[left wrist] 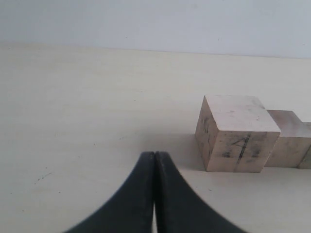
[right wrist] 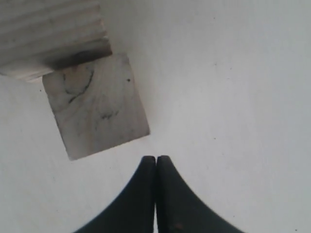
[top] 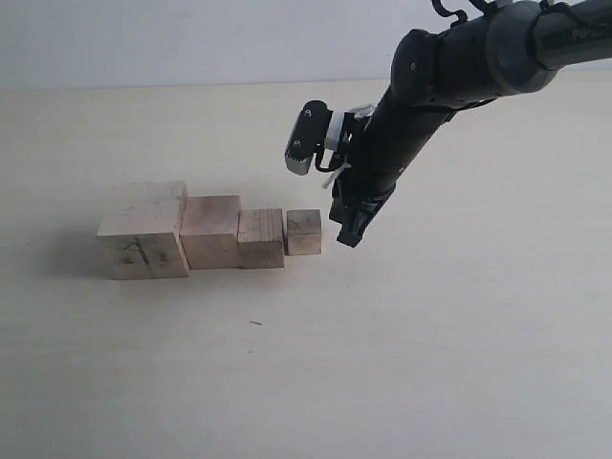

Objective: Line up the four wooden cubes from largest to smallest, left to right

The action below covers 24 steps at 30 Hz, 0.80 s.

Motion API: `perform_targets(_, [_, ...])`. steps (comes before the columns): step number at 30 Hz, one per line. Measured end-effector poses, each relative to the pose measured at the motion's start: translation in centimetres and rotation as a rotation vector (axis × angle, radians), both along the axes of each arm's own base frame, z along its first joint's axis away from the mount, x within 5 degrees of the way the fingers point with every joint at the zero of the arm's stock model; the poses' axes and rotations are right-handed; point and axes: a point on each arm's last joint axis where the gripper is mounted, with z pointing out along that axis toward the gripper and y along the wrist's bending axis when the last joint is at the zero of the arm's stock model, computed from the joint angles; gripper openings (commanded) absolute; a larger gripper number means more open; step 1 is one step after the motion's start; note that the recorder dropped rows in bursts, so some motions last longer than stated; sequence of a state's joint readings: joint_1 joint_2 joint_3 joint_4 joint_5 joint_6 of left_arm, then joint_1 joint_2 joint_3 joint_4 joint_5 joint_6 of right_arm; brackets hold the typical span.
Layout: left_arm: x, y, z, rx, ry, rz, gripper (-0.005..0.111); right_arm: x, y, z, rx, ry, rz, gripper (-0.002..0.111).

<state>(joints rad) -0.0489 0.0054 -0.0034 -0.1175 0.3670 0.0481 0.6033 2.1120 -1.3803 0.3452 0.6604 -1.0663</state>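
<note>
The four wooden cubes stand in a row on the table. The largest cube (top: 143,239), with dark scribbles on its front, is at the left. Rightward come the second cube (top: 210,231), the third cube (top: 261,238) and the smallest cube (top: 304,232). My right gripper (top: 348,236) hangs just right of the smallest cube (right wrist: 95,104), shut and holding nothing. My left gripper (left wrist: 154,155) is shut and empty, well above bare table some way from the largest cube (left wrist: 236,133); the exterior view does not show it.
The pale table (top: 430,363) stretches wide around the row. The right arm (top: 449,76) slants in from the upper right, with its wrist camera (top: 308,139) above the smallest cube. A pale wall (top: 191,38) runs along the table's far edge.
</note>
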Motion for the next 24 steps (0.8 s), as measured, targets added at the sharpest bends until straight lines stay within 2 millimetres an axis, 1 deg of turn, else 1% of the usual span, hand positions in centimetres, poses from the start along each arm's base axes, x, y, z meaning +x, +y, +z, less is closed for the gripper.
perform_targets(12, [0.0,0.0,0.0,0.0,0.0,0.0,0.0,-0.3,0.56,0.19,0.067,0.039,-0.009,0.0])
perform_targets(20, [0.0,0.0,0.0,0.0,0.0,0.0,0.0,-0.6,0.54,0.16,0.064,0.068,0.006,0.0])
perform_targets(24, [0.0,0.0,0.0,0.0,0.0,0.0,0.0,-0.48,0.38,0.1,0.044,0.054,0.006,0.0])
